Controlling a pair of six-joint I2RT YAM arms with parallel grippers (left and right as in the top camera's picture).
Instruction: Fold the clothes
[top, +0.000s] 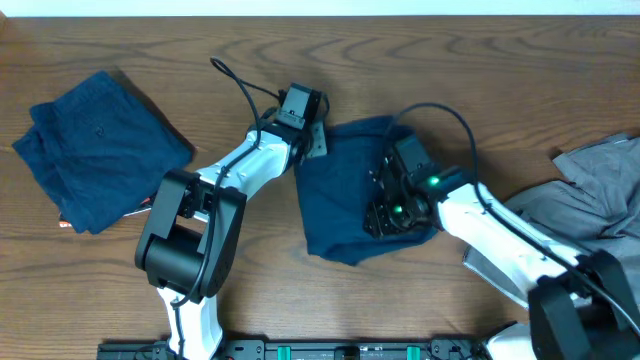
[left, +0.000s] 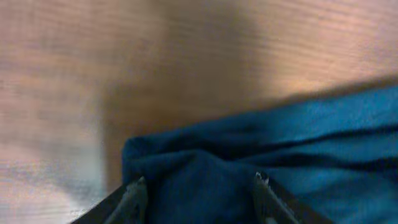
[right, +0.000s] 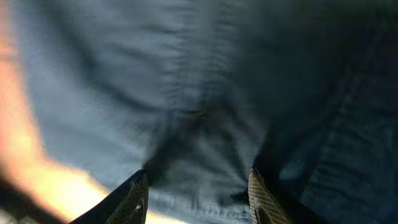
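A dark blue garment (top: 340, 200) lies crumpled in the middle of the table. My left gripper (top: 312, 140) is at its upper left corner. In the left wrist view the fingers (left: 199, 186) are apart with a bunched fold of the blue cloth (left: 298, 143) between them. My right gripper (top: 395, 205) rests on the garment's right part. In the right wrist view its fingers (right: 198, 186) are apart, pressed down on the blue cloth (right: 186, 81), with a ridge of fabric between them. A folded dark blue garment (top: 100, 145) lies at the far left.
A grey garment (top: 600, 185) lies in a heap at the right edge of the table. The brown wooden tabletop (top: 250, 290) shows around the clothes. A small red and white thing (top: 66, 224) peeks out under the folded garment.
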